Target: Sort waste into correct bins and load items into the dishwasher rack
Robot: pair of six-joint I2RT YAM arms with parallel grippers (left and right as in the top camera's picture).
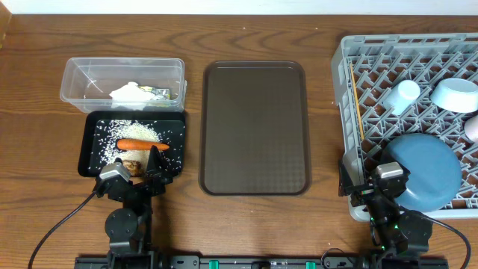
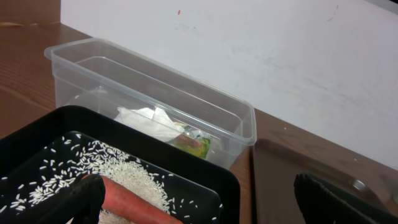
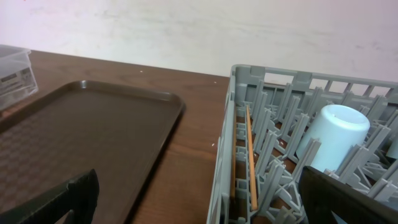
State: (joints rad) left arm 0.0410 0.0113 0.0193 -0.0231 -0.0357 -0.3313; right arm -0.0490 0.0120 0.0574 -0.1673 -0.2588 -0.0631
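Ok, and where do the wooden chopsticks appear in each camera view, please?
Overhead: the wooden chopsticks lie inside the grey dishwasher rack, along its left wall.
Left wrist: not in this picture.
Right wrist: near the centre, lying between the pegs just inside the rack's left wall.
Shared landmark: the brown serving tray, beside the rack, shows in all three views.

Rice (image 1: 139, 131) in tray (image 1: 92, 161), tub (image 1: 73, 81) behind — rack (image 1: 346, 90) rightmost.
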